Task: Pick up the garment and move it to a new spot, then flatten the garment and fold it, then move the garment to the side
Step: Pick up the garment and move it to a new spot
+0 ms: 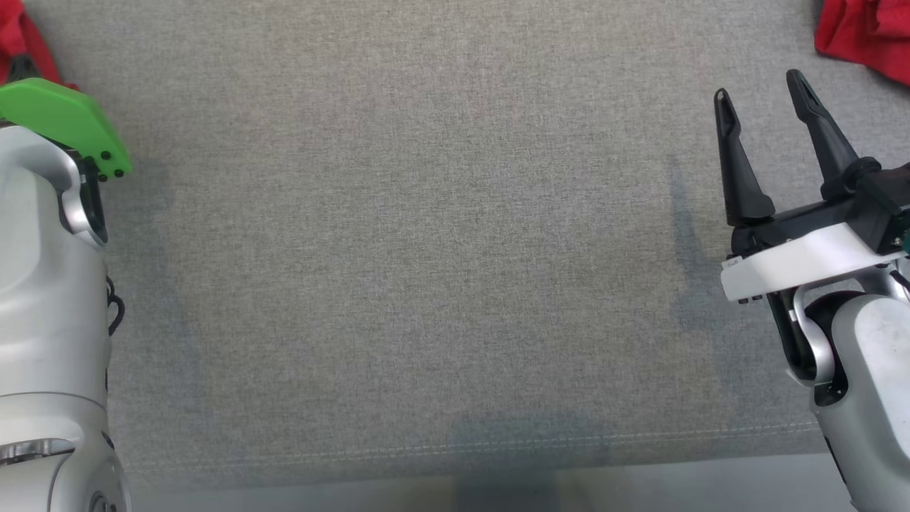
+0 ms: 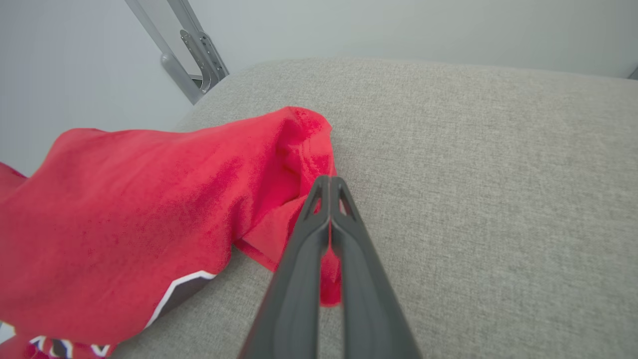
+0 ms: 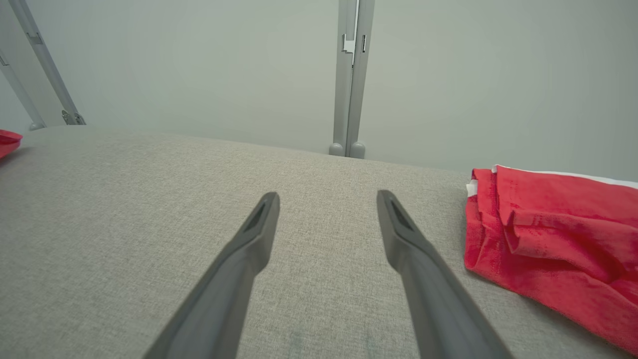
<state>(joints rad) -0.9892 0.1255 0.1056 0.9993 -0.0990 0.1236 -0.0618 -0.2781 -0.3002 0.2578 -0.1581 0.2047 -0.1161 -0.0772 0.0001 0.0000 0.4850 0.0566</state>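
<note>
A red garment with a dark and white print lies bunched at the grey cushion's far left corner. In the left wrist view my left gripper is shut on a fold at the garment's edge, and red cloth shows between its fingers. In the head view a corner of the garment peeks out above my left arm's green cover. My right gripper stands open above the bare cushion at the right, with nothing between its fingers.
The grey fabric cushion spans the work area, its front seam near the bottom. A second red cloth, folded, lies at the far right corner. Grey metal frame posts stand behind the cushion against a pale wall.
</note>
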